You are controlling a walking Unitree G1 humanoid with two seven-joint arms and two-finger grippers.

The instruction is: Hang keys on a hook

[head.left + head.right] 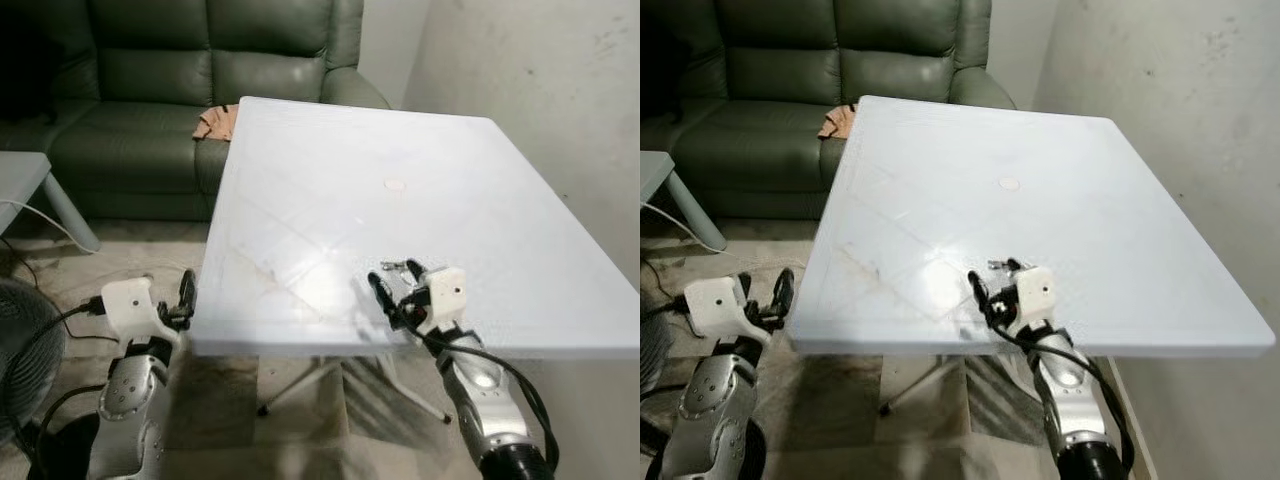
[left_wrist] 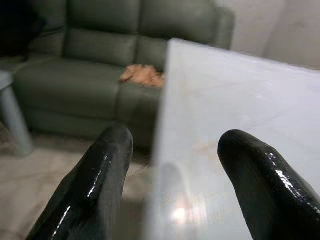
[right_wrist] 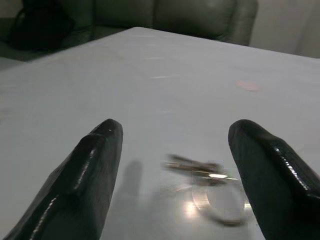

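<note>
White table (image 1: 480, 190) before a green sofa (image 1: 150, 90), keys (image 3: 200, 172) lying near its front edge.
I see my right gripper (image 3: 175, 165) spread around them; left gripper (image 2: 170, 175) spread at the table's corner.

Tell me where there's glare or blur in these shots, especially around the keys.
Right wrist view: keys soft and blurred, a bright glint beside them, between the open right gripper. Left eye view: glare patch on the white table. Left wrist view: background out of focus.

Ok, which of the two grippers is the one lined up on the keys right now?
The right gripper, open over the white table with the keys lying between its fingers. The left gripper sits off the table's near-left edge, open and away from them.
</note>
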